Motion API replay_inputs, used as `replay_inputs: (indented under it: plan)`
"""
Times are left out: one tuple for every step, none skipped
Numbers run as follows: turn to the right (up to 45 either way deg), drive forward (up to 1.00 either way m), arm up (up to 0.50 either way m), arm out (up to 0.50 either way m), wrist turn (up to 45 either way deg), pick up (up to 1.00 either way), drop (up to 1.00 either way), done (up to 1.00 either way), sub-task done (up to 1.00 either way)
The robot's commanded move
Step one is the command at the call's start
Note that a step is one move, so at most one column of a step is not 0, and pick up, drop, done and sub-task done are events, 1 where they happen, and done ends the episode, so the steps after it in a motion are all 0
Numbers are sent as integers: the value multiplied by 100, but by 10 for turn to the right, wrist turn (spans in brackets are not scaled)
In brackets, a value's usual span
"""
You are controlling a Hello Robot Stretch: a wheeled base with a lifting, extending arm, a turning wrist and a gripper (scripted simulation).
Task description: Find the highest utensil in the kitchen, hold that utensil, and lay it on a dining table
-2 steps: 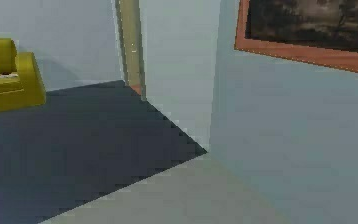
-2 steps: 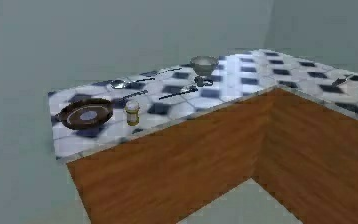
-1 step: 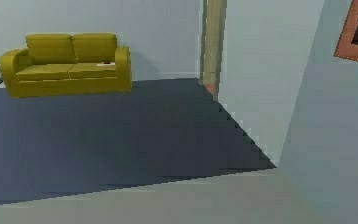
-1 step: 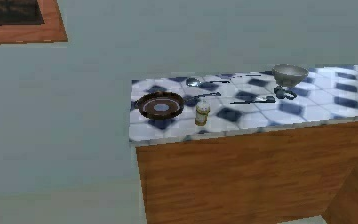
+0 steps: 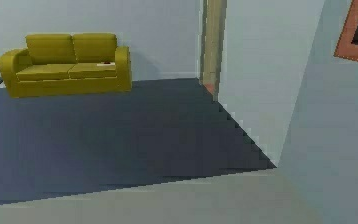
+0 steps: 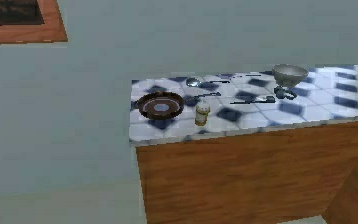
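Risk notes:

1. Wrong pick. Several thin dark utensils [image 6: 249, 99] lie flat on the tiled surface [image 6: 247, 127] in the arm side view, between a dark round pan [image 6: 161, 104] and a metal bowl [image 6: 290, 73]. A spoon-like piece [image 6: 199, 82] lies nearer the back edge. They all rest on the same top, so "highest" is ambiguous from here. If we commit without checking other kitchen spots, we may carry the wrong one.

2. Bad grasp. The utensils are thin and lie flat on hard tile, so the fingers are likely to skate off or scrape the surface. We cannot tell the state of the fingers from these views, so we confirm it before any reach.

3. Collateral. A small jar [image 6: 201, 112] stands just beside the pan and near the handles, and a sideways approach could tip it or shove the pan off the near edge. The handles probably overlap, though it is too small to be sure. If they do, lifting 1 could drag another.

4. Base collision. In the forward view a wall corner [image 5: 277, 160] sits close on the right with a door frame [image 5: 215, 45] behind it, and a careless turn could clip either.

5. Delivery. We see a yellow sofa [image 5: 72, 63] ahead on dark floor [image 5: 107, 130], and the dining table's location is unknown. That means a long carry with a marginal grip, so the drop risk is high.
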Motion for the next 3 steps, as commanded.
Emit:
replay_inputs:
  plan:
    - [0, 0, 38, 0, 0, 0, 0, 0, 0]
    - [0, 0, 0, 46, 0, 0, 0, 0, 0]
    - [0, 0, 0, 0, 450, 0, 0, 0, 0]
